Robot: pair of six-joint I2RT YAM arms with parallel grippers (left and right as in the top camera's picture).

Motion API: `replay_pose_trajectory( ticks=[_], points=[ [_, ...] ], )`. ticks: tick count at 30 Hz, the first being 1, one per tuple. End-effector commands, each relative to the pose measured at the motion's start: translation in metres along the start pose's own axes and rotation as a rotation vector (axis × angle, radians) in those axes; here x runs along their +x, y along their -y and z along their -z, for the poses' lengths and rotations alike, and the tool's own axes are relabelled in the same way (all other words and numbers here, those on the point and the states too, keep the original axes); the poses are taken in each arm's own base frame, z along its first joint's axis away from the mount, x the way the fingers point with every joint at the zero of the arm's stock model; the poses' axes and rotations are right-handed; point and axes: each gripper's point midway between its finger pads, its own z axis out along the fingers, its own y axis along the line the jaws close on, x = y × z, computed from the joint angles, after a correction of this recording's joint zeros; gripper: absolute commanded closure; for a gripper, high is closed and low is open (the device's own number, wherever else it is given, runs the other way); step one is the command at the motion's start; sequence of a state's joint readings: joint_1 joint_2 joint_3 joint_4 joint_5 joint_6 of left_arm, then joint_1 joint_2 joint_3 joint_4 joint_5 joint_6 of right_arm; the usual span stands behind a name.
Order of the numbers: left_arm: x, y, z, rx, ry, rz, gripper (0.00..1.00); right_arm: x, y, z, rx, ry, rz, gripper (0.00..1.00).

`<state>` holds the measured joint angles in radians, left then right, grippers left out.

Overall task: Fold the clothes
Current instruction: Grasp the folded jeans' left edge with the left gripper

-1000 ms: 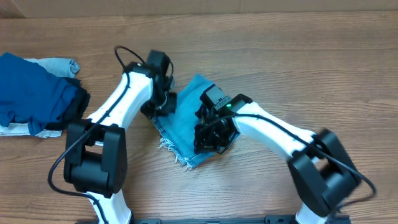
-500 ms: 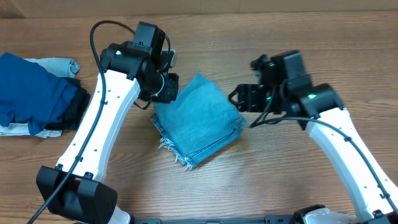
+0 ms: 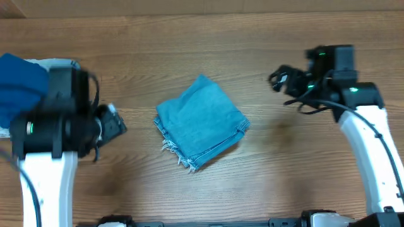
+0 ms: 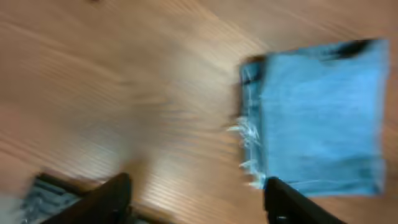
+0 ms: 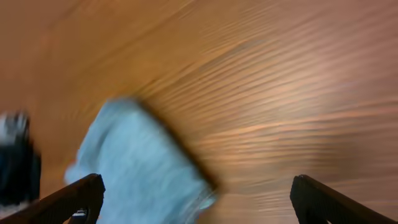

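In the overhead view we see the jeans [image 3: 201, 123] folded into a compact, nearly square bundle in the middle of the tabletop [image 3: 265, 183]. It is turned like a diamond with its frayed hem edge toward the near left, so it shows no clear long axis. The left end effector [image 3: 115, 123] sits off to the bundle's left, about level with it. The right end effector [image 3: 282, 81] sits to its right and a little farther back. Both are apart from the cloth, and we judge neither clearly nearer. A dark blue garment [image 3: 19, 88] lies at the far left edge. In the left wrist view, which is blurred, the fingers [image 4: 109, 199] stand wide with only bare wood between them, and the bundle lies ahead and to the right. In the right wrist view, also blurred, the fingers [image 5: 71, 198] are spread wide and empty, with the bundle ahead to the left. We judge the fold complete, or nearly so.
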<state>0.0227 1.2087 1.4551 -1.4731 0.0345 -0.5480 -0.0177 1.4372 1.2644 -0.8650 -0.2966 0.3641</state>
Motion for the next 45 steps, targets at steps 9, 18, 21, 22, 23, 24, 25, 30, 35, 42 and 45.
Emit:
replay_pose_trajectory(
  ticks=[9, 18, 21, 22, 23, 24, 25, 30, 35, 42, 45],
  points=[
    [0.083, 0.06, -0.162, 0.585, -0.311, 0.292, 0.06, 0.001, 0.05, 0.019, 0.113, -0.022, -0.169, 0.0],
    [0.101, 0.043, -0.209, 0.461, -0.278, 0.28, 0.16, 0.001, 0.05, 0.019, 0.112, -0.023, -0.169, 0.0],
    [0.115, 0.036, -0.232, 0.398, -0.339, 0.256, 0.11, 0.003, 0.05, 0.019, 0.115, -0.029, -0.171, 0.0],
    [0.115, 0.038, -0.239, 0.402, -0.339, 0.231, 0.08, 0.004, 0.051, 0.019, 0.117, -0.033, -0.173, 0.0],
    [0.113, 0.042, -0.245, 0.416, -0.333, 0.211, 0.06, 0.005, 0.051, 0.019, 0.118, -0.037, -0.174, 0.0],
    [0.109, 0.049, -0.251, 0.447, -0.325, 0.186, 0.04, 0.006, 0.051, 0.019, 0.12, -0.041, -0.175, 0.0],
    [0.11, 0.052, -0.253, 0.46, -0.333, 0.182, 0.04, 0.007, 0.051, 0.019, 0.121, -0.043, -0.176, 0.0],
    [0.11, 0.056, -0.259, 0.472, -0.355, 0.129, 0.1, 0.008, 0.052, 0.02, 0.123, -0.048, -0.179, 0.0],
    [0.134, 0.053, -0.278, 0.403, -0.395, 0.048, 0.13, 0.009, 0.052, 0.02, 0.123, -0.051, -0.18, 0.0],
    [0.151, 0.062, -0.296, 0.387, -0.435, -0.086, 0.51, 0.011, 0.05, 0.02, 0.115, -0.063, -0.183, 0.0],
    [0.144, 0.069, -0.295, 0.414, -0.406, -0.136, 0.59, 0.012, 0.049, 0.02, 0.109, -0.066, -0.184, 0.0]
  ],
)
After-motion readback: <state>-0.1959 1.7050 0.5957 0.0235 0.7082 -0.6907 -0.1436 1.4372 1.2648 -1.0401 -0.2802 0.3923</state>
